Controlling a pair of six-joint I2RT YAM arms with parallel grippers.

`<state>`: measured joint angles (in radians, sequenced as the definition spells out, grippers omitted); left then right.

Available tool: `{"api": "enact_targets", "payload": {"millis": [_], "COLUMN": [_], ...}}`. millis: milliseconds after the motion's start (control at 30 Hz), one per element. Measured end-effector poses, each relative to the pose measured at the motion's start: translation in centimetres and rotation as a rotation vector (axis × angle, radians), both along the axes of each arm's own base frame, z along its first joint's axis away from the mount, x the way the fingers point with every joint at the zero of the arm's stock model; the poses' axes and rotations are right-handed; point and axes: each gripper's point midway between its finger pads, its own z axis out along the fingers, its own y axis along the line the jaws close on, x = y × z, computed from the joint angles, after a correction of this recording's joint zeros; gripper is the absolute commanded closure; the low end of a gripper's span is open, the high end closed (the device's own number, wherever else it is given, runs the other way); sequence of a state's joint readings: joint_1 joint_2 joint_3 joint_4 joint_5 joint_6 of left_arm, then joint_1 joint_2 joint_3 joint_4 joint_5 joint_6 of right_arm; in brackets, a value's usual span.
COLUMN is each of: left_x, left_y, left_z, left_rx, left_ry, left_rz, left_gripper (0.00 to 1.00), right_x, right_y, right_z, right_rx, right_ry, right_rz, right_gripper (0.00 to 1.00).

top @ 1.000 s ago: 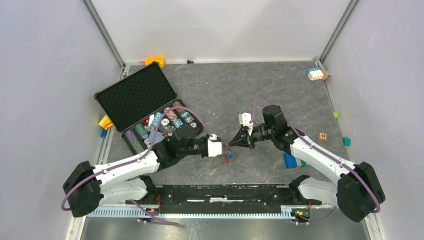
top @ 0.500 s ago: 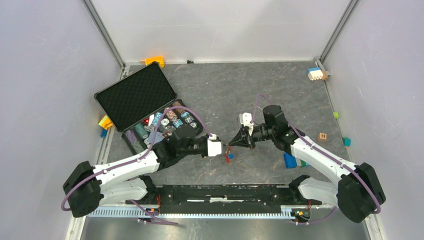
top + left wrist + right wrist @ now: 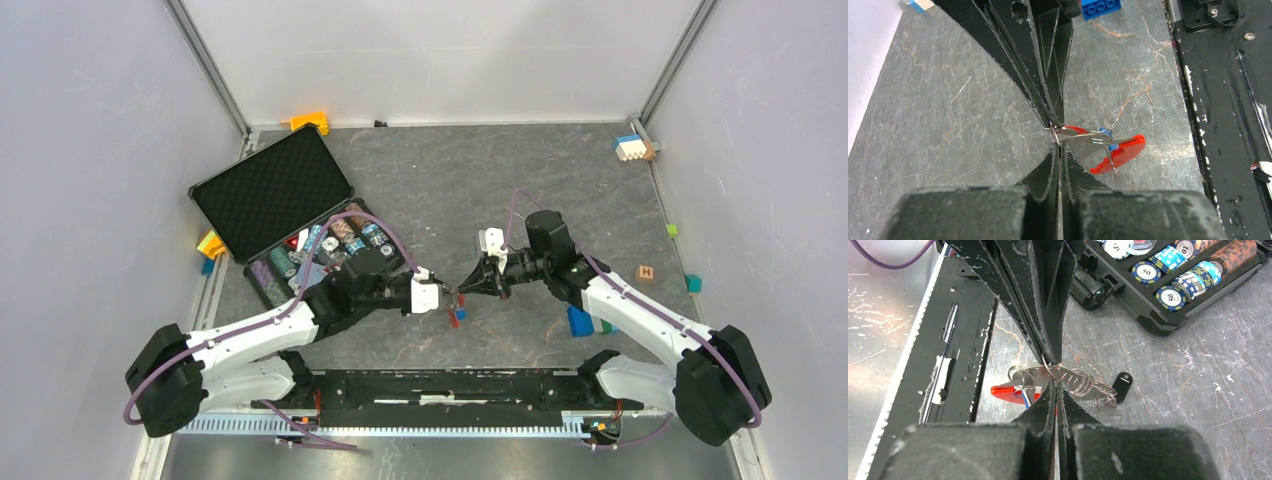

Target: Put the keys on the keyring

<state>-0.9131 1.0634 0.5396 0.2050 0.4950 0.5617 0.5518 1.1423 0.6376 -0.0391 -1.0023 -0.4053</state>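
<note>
chips: 50, 10, wood block: H

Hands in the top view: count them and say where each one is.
2. The left hand reaches in from the left, the right hand from the right; they meet tip to tip, both pinching the keyring.

- Left arm reaches toward 2 o'clock; left gripper is closed tight, pinching the keyring.
- Right gripper points toward 8 o'clock, likewise clamped, tip to tip.
</note>
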Motion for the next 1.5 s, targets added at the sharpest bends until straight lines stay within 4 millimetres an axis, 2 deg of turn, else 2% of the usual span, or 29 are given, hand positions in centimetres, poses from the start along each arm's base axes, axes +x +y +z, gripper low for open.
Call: {"api": "enact_targets", "payload": {"millis": [300,567,767,867,1167,1500], "left_x": [-0.3,-0.5,-0.5,-0.6,-0.6,-0.7], "left_y": [-0.1,-0.1,0.0,0.0,0.0,0.0], "left_z": [0.1,0.3,0.5,0.5,0.7,1.2], "left_rx": [-0.014,-0.028,-0.042,-0.045,-0.062,-0.086], "left_ry": [0.006,0.013,0.025,0.036,0.054,0.065], "left_rz": [-0.027,-0.049,-0.057,-0.06,-0.065,-0.079], "left_gripper": [0.98,0.98,0.98,0.98,0.98,0.98], "right_x": [-0.4,-0.5,-0.5,-0.5,-0.7,-0.9], "right_y": [0.0,0.1,0.2,0.2,0.2,0.3], "right_z": [0.1,0.2,0.4,0.3,0.3,0.2], "right_rx": [0.006,0.013,0.022,0.024,0.032,0.035], "right_ry": [0.007,0.009,0.009,0.01,0.011,0.009], "right_rz": [0.017,0.025,0.027,0.028,0.037,0.045], "right_gripper": [0.93,0.83,0.82,0.84,0.99,0.99]}}
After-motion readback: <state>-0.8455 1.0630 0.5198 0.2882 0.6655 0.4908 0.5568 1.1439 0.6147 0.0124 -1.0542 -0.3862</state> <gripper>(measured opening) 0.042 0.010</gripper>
